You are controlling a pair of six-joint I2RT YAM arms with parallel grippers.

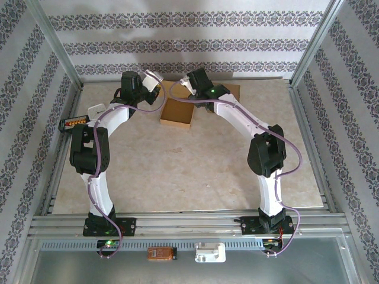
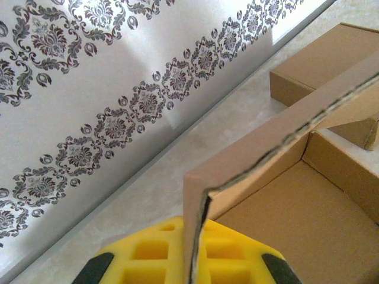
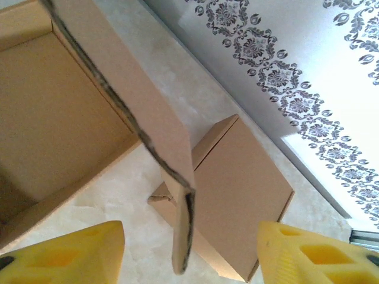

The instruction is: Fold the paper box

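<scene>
Left wrist: left claw (image 2: 192, 267) pinches the flap (image 2: 266, 148) of the paper box (image 2: 284, 228) to hold it up.
Right wrist: right claw (image 3: 190, 251) stands wide around the flap (not touching), maybe to grab.

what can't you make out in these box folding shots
- Left wrist view: the fingers of the left end effector run off the bottom edge, so how deep the flap sits between them is cut off.
- Top view: where it meets the flap is hidden by its own wrist.
- Top view: the second box is mostly behind the right arm.
- Top view: the orange and black item at left is too small to identify.
</scene>
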